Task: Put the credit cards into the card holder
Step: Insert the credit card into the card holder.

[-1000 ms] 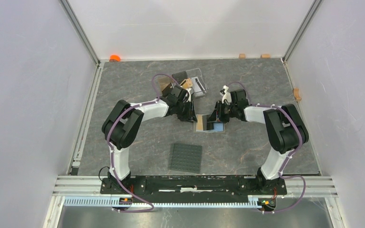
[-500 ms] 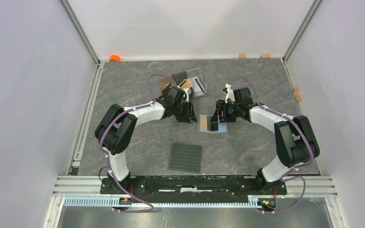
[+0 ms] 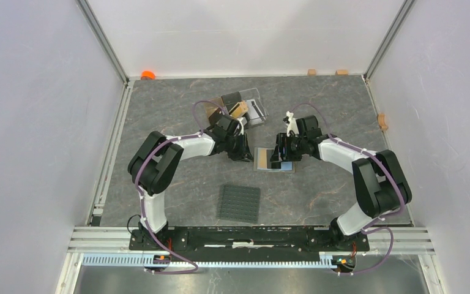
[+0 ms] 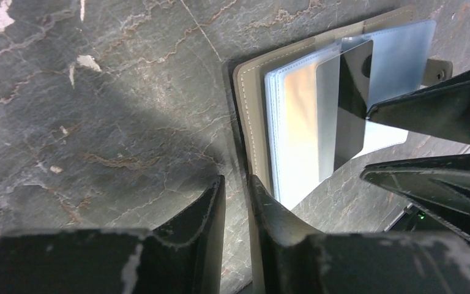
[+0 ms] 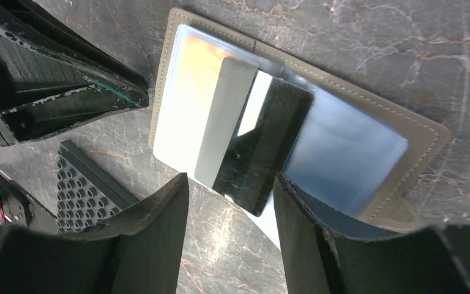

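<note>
Releasing: your right gripper just spread off the black card, only half into the card holder, needs pushing; left gripper near-closed, grip unclear.

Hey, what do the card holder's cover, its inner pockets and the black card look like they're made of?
Card holder cover: matte olive-taupe leather or faux leather, judging by the stitched edge. Pockets: clear bluish soft plastic, glossy with bright glare. Black card: probably rigid plastic, smooth and reflective.
</note>
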Available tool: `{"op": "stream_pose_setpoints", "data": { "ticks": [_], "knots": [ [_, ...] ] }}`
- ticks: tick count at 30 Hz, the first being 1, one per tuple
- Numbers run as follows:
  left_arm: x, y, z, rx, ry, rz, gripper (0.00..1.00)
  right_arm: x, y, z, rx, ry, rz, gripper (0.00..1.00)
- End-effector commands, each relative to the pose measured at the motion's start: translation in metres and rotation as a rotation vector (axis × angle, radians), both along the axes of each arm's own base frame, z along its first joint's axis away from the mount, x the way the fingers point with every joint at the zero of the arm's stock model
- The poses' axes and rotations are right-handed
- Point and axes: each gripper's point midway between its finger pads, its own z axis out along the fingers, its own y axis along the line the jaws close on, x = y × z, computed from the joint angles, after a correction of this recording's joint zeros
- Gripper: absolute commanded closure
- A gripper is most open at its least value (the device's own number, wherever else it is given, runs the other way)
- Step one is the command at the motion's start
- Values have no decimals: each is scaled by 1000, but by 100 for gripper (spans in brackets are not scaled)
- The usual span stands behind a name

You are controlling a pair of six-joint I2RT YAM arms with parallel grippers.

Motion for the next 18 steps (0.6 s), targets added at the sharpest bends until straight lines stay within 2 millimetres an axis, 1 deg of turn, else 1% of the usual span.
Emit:
{"op": "stream_pose_setpoints", "data": {
  "ticks": [1, 5, 10, 18],
  "knots": [
    [0, -5, -7, -17, 9, -3, 75, 1, 8, -4, 1, 5, -7, 43],
    [-2, -8, -9, -30, 13, -12, 81, 4, 19, -1, 18, -3, 4, 44],
    [-4, -12, -8, -49, 14, -22, 83, 7, 32, 1, 49, -17, 18, 45],
    [-10, -21, -8, -77, 24, -45, 85, 11, 45, 6, 80, -45, 45, 47]
  ]
}}
